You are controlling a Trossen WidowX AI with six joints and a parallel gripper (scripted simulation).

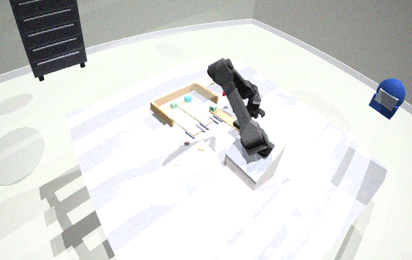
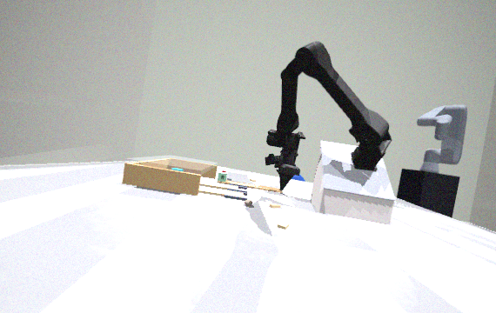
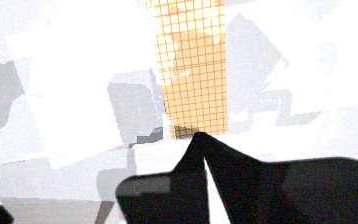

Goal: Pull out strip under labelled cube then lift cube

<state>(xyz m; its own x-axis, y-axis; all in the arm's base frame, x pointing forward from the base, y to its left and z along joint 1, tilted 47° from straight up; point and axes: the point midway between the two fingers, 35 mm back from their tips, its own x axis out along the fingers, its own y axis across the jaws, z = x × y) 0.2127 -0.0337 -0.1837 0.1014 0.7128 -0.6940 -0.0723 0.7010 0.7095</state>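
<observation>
The labelled cube (image 1: 213, 107) (image 2: 222, 176) is green with a dark mark on its face. It sits on the far end of an orange gridded strip (image 1: 222, 116) (image 2: 267, 189) (image 3: 200, 75), just outside the wooden tray's open side. My gripper (image 1: 237, 124) (image 2: 281, 189) (image 3: 199, 136) points down and is shut. Its closed fingertips are at the near end of the gridded strip, and they grip it and are pulling it out. A pale green cube (image 1: 173, 105) and a teal cube (image 1: 187, 98) (image 2: 177, 169) are inside the tray.
The wooden tray (image 1: 161, 115) (image 2: 161, 179) has other strips sticking out of it, with dark bars (image 1: 202, 126) near their ends. A white angular block (image 1: 240, 171) (image 2: 357, 206) stands at the arm's base. A small brown piece (image 1: 186, 143) (image 2: 248, 203) and tan chips (image 1: 201, 149) (image 2: 283, 226) lie nearby.
</observation>
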